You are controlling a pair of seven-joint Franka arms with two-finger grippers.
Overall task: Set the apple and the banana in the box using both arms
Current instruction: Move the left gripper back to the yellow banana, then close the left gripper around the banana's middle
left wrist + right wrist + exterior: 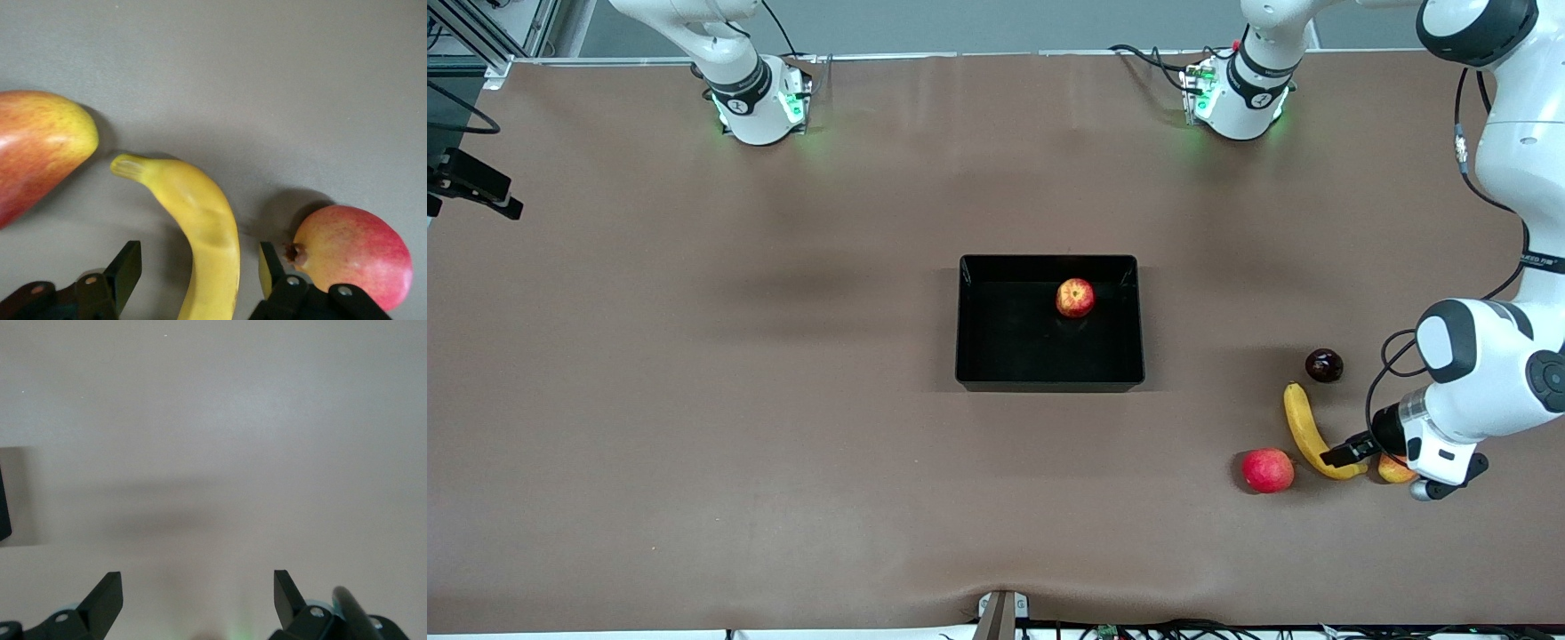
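The apple (1075, 298), red with yellow patches, lies in the black box (969, 320) near its wall on the robots' side. The banana (1307, 431) lies on the table toward the left arm's end, nearer the front camera than the box. My left gripper (1347, 452) is low at the banana's end nearest the camera. In the left wrist view it (200, 257) is open, its fingers (127, 263) standing one on each side of the banana (207, 227) without touching it. My right gripper (198, 587) is open and empty above bare table; the front view shows it at its left edge.
A pinkish-red round fruit (1267, 469) lies beside the banana, close to one left finger (353, 257). A red-yellow mango (1394, 468) lies under the left wrist (37, 150). A dark plum (1324, 365) lies by the banana's other end. A dark edge (3, 500) borders the right wrist view.
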